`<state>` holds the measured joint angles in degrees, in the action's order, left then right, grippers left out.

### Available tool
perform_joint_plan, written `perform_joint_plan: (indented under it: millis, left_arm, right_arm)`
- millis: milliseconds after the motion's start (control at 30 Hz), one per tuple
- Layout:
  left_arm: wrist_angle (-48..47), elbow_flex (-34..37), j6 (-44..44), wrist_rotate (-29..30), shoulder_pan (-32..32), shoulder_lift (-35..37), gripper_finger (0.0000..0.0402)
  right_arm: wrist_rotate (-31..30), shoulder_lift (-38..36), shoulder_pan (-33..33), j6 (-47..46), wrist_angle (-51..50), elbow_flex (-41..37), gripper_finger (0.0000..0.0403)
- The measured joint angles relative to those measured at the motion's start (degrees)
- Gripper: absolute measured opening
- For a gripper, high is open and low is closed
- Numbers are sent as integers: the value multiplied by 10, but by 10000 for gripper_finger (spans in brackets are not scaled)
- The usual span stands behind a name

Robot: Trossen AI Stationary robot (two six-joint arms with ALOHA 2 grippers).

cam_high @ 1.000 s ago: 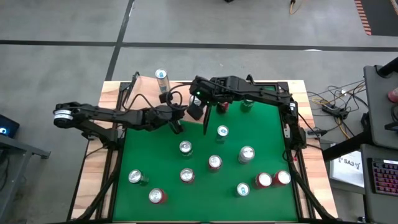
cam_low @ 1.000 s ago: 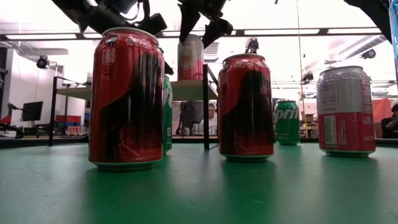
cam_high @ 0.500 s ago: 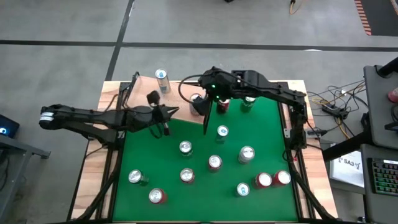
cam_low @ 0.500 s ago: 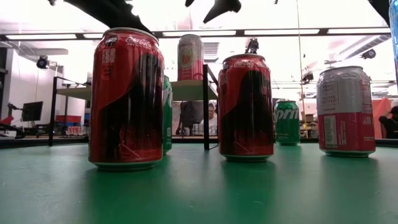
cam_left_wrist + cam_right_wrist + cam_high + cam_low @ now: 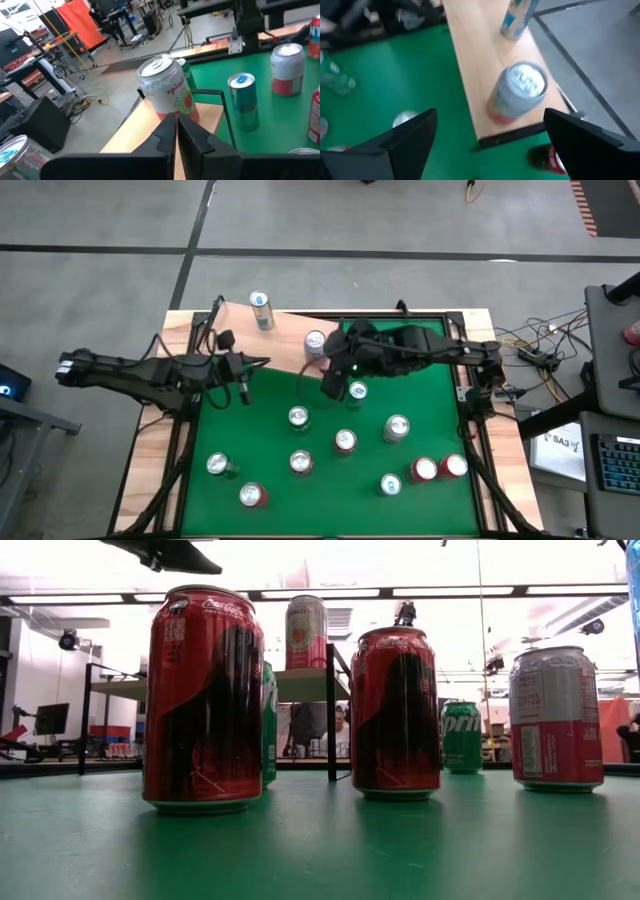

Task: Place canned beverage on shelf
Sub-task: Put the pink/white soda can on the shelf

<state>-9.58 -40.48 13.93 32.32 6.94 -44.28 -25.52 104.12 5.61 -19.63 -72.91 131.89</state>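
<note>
Claws first: we see the right claw [image 5: 333,380] spread wide and empty above the bench [image 5: 420,410], just beside the shelf's dark end panel. We judge it has no load because the pink can [image 5: 315,343] stands upright on the shelf [image 5: 285,330], near that end. The left claw [image 5: 176,131] is pinched shut on nothing, over the green near the shelf's front edge, apparently idle. A teal can [image 5: 262,310] stands well apart at the shelf's far corner, so the cans sit spaced out. In the low view, the red cans [image 5: 204,698] read "Coca-Cola" and a green can [image 5: 461,737] reads "Sprite".
</note>
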Motion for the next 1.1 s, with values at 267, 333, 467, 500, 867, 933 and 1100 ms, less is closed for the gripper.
perform_joint_plan:
  millis: [267, 333, 467, 500, 867, 933, 1100]
  left_arm:
    - [-12, 6, -18, 0, 0, 44, 0]
    - [-20, 6, -22, 0, 0, 46, 0]
    - [-19, 7, -22, 0, 0, 44, 0]
    - [-18, 7, -22, 0, 0, 43, 0]
    - [-15, 7, -14, 0, 0, 27, 0]
    - [-18, 7, -13, 0, 0, 25, 0]
    - [-15, 7, -9, 0, 0, 22, 0]
  right_arm:
    - [-2, -27, 4, -14, 28, -115, 356]
    - [3, -45, 4, -14, 71, -164, 356]
    - [28, -83, 5, -11, 202, -278, 355]
    - [35, -91, 5, -6, 240, -307, 353]
    - [-31, -102, -15, 37, 615, -503, 200]
    - [-78, -102, -21, 24, 632, -519, 155]
    - [-88, -102, -30, 12, 632, -529, 44]
